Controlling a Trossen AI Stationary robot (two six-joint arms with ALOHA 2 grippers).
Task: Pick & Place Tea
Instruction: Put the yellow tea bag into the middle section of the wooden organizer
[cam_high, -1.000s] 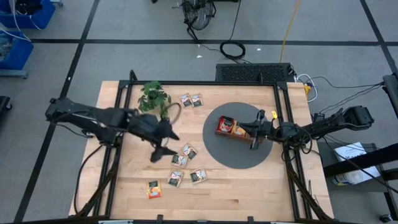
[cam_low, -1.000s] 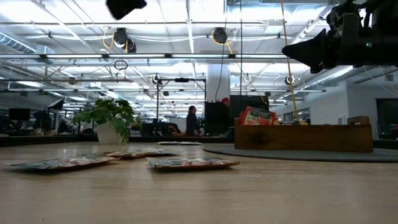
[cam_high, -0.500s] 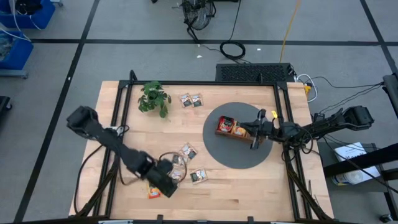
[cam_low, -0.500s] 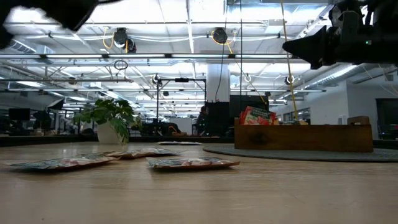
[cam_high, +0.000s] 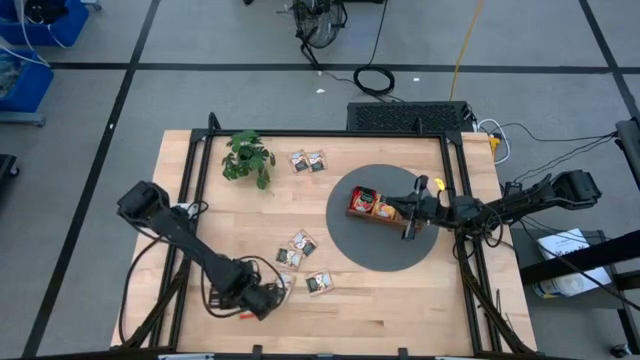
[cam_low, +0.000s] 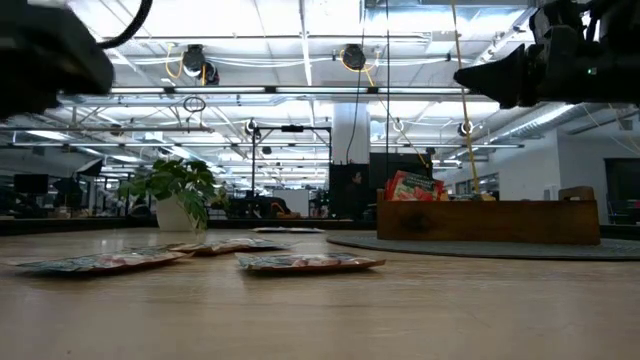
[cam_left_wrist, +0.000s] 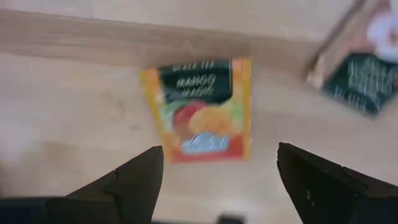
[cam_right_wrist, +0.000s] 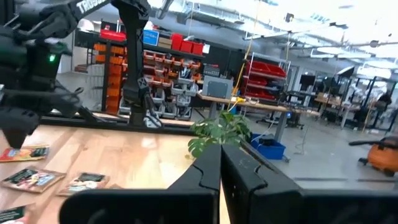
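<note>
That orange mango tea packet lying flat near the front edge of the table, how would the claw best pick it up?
Probably straight down from above. The orange mango sachet lies flat on the wooden table with bare wood all round it, so only its thin edges can be pinched. The open left claw hangs over it, one finger towards each side edge; closing across that width would likely lift it.

left gripper (cam_left_wrist: 214, 180) fingers spread, low | right gripper (cam_right_wrist: 221, 163) fingers together
</note>
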